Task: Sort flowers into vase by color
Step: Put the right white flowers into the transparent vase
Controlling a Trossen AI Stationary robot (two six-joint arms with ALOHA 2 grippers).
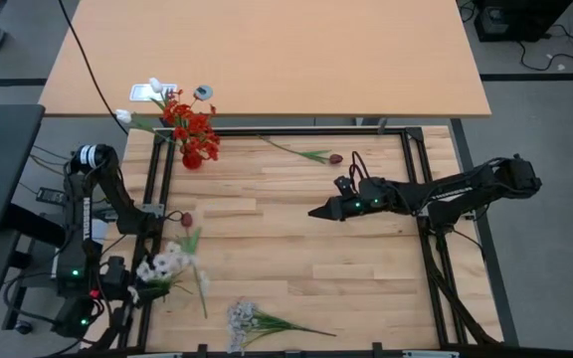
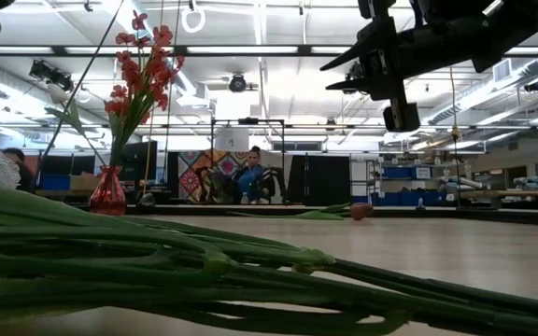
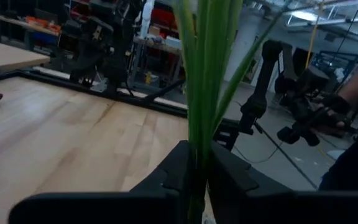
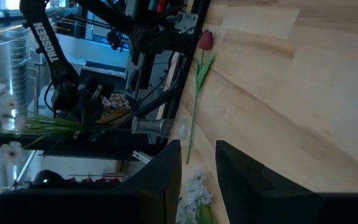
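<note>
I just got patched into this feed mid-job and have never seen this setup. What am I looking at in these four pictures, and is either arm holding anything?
Two dark robot arms work at a wooden table. One picture looks straight down, one looks level across the tabletop, and one comes from each arm's wrist.

The left hand, at the table's left edge, has its fingers around a bunch of green stems, seemingly the white flowers. The right hand hovers over the middle, fingers apart, holding nothing.

On the table: a red vase already holding red flowers, a maroon tulip lying near the far edge, another tulip at the left, and a pale bunch at the near edge.
</note>
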